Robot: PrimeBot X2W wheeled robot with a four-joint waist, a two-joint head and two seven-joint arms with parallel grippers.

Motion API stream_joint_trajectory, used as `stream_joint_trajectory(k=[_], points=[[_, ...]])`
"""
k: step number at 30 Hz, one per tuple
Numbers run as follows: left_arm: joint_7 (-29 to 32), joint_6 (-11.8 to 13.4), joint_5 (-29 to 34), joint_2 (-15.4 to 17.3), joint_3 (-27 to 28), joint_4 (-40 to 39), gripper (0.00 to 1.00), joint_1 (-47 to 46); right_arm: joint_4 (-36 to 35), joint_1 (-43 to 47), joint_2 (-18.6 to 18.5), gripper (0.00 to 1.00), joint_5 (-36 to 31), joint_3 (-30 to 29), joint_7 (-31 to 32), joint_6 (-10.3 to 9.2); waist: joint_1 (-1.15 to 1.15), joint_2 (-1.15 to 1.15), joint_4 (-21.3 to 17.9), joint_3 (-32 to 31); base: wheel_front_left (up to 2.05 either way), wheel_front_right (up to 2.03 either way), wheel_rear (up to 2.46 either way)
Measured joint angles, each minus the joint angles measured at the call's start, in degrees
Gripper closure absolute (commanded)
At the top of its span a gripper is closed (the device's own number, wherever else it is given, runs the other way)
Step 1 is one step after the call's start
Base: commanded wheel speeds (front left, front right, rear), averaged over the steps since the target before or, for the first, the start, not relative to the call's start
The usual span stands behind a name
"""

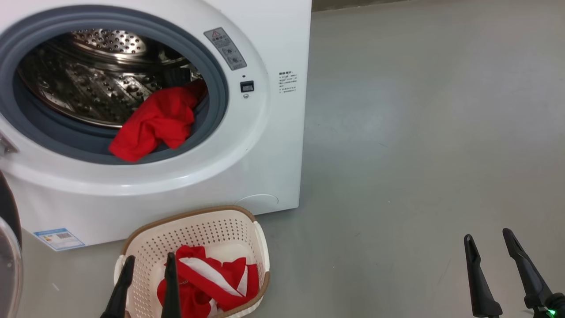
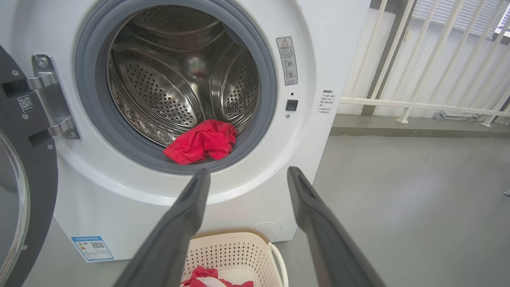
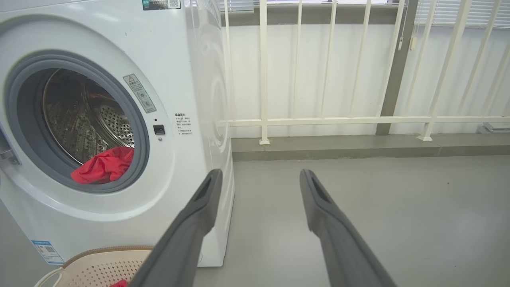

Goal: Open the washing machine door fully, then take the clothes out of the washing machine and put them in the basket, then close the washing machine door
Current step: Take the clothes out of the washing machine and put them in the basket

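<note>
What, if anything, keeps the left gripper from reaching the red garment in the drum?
Likely nothing, so yes: the door is swung aside, the red garment lies at the front lip of the drum, and the open left gripper points toward it with free space between.

Soft, even daylight is filling all three views, coming in from the window side behind the white railing [image 3: 358, 119]. The grey floor [image 1: 419, 132] is carrying a broad pale sheen and only faint, soft-edged shadows beside the washing machine [image 1: 273, 145] and the basket [image 1: 190, 215]. The steel drum [image 2: 171, 91] is glinting with small highlights and darkening toward its depth. Nothing is blowing out on the white panels. In the wrist views the wide lens is bowing the railing bars and the machine's edges, and the left hand [image 2: 247, 175] and the right hand [image 3: 259, 175] are going soft near the bottom edge.
</note>
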Motion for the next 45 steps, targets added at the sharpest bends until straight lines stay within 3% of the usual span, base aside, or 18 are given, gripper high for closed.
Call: stream_joint_trajectory(k=[16,32,45], points=[[-1.57,-0.11,-0.42,0.21,0.16,1.22,0.00,-4.71,-1.41,-4.17,-0.01,0.00,-1.18,1.71,-0.08,0.00,0.00,0.00,0.98,6.78,0.00,0.00,0.00],[-4.61,-5.09,-3.72,0.44,2.96,10.29,0.00,-22.43,-1.05,-8.67,-0.07,0.00,-1.15,3.68,-0.51,0.00,0.00,0.00,2.07,16.21,0.00,0.00,0.00],[-5.06,-7.28,-4.37,4.23,6.48,19.62,0.00,-37.54,-1.02,-11.80,-0.10,0.00,0.45,4.94,-0.51,0.00,0.00,0.00,-0.39,22.20,0.00,0.00,0.00]])
